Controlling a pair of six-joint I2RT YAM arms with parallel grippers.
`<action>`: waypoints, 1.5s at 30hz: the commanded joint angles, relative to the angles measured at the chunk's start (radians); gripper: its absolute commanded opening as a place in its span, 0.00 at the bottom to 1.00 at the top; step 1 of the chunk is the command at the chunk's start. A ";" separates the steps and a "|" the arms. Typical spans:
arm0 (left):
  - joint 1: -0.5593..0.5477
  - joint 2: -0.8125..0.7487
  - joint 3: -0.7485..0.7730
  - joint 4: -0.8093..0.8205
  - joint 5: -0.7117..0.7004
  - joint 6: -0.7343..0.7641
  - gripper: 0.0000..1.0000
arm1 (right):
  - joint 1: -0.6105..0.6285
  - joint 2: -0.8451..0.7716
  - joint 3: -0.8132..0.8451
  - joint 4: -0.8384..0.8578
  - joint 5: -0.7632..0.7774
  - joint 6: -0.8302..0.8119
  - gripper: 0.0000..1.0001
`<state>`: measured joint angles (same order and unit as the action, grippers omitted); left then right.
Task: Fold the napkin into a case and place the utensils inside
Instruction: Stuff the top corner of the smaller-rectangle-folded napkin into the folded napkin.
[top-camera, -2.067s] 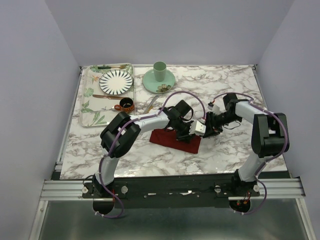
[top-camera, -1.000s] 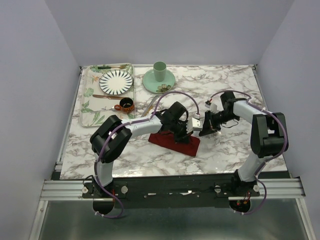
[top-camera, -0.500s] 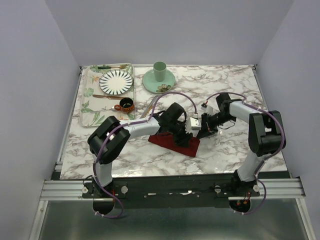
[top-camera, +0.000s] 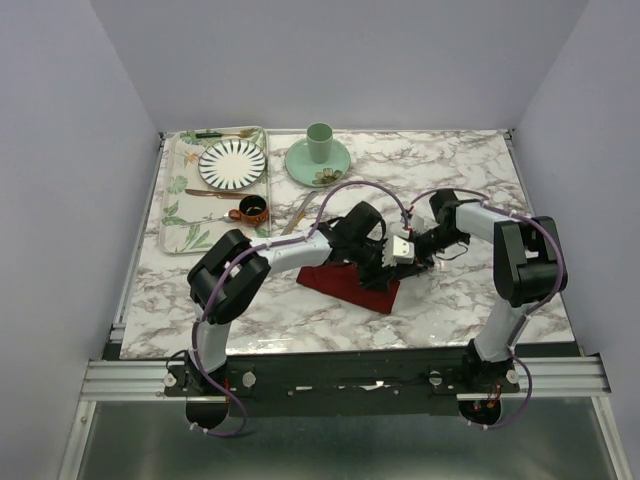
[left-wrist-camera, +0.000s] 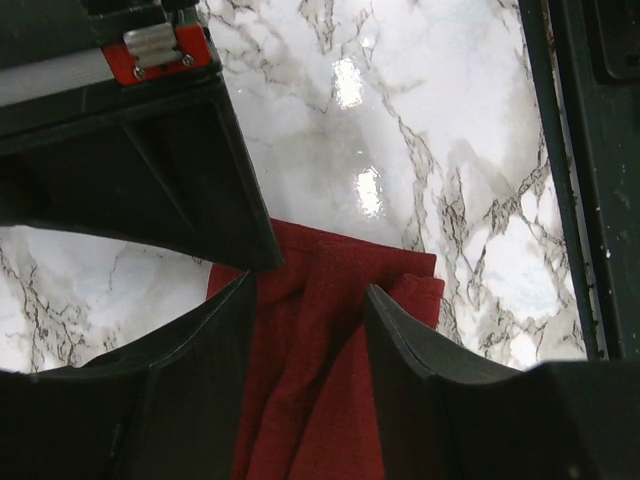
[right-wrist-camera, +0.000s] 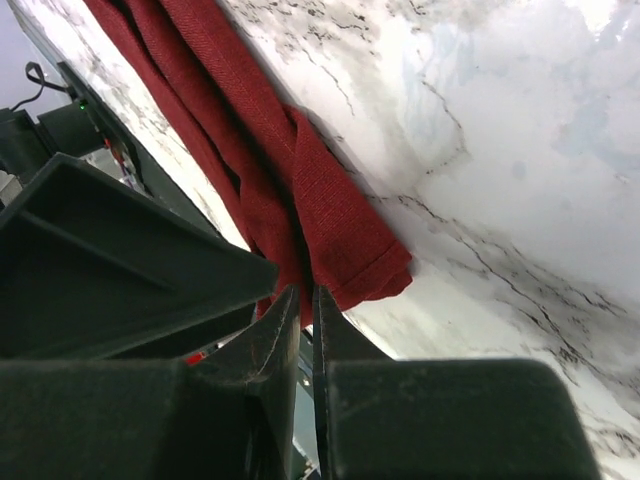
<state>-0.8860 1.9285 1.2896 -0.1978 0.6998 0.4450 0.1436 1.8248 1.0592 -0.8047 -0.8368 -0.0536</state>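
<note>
The left claw (left-wrist-camera: 310, 285) has just spread, freeing the folded napkin (left-wrist-camera: 325, 390) on the bench (left-wrist-camera: 450, 120) beneath it, so this fold looks set; whether the right claw (right-wrist-camera: 300, 292), nearly closed at the napkin's end, pinches it I cannot tell.

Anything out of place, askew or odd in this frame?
The folded dark red cloth napkin lies diagonally on the marble table, and its end layers do not line up: one corner flap juts past the other. Nothing looks spilled or damaged.
</note>
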 joint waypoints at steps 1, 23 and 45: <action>-0.007 0.050 0.060 -0.077 0.052 0.050 0.57 | 0.014 0.045 -0.001 0.012 -0.021 -0.014 0.18; 0.075 -0.088 -0.085 0.038 0.081 -0.011 0.93 | 0.017 0.113 0.021 0.021 0.033 -0.014 0.17; 0.157 -0.249 -0.266 0.328 0.039 -0.160 0.95 | 0.021 0.108 0.036 0.007 0.042 -0.040 0.17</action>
<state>-0.7616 1.7351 1.0332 0.0898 0.6971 0.2901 0.1566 1.9232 1.0729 -0.8021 -0.8223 -0.0708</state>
